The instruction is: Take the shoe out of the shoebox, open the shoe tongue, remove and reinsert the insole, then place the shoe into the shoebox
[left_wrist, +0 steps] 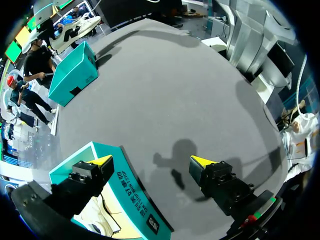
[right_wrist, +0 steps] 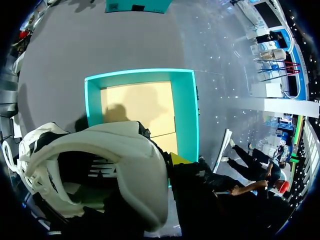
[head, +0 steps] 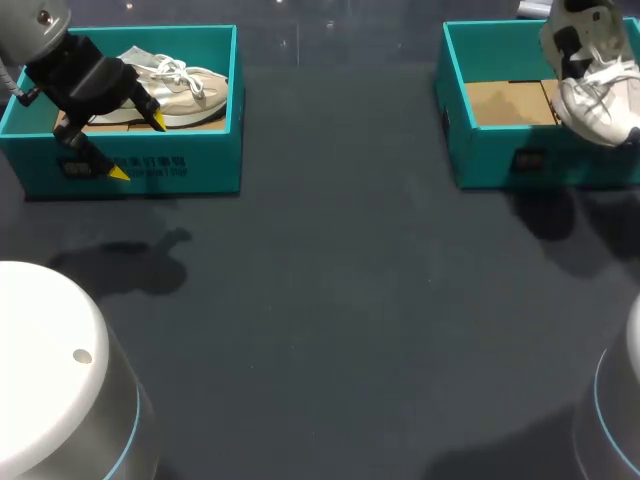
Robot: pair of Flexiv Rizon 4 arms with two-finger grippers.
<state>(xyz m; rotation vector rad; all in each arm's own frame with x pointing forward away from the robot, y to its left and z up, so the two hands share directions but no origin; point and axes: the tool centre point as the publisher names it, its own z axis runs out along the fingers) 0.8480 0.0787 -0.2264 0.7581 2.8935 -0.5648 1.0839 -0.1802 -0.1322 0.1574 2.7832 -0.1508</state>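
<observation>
Head view: white shoe (head: 595,85) hangs over the right shoebox (head: 490,160) at the table's (head: 340,300) 2 o'clock. The right tool (right_wrist: 172,167) pinches it at the opening's rim. Cardboard floor shows beneath. At 10 o'clock, the left shoebox (head: 200,165) holds a beige shoe (head: 185,90). The left tool (head: 140,147) is spread wide above that box's front wall, one tip over the box, one over the table.

so the right tool (right_wrist: 168,163) has the white shoe (right_wrist: 125,165) pinched by its heel collar, only one yellow tip (right_wrist: 180,159) showing outside it, hanging over the open teal shoebox (right_wrist: 188,115) with its bare tan cardboard floor, and a second teal box (right_wrist: 137,5) sits at the bench's (right_wrist: 60,45) far edge
</observation>
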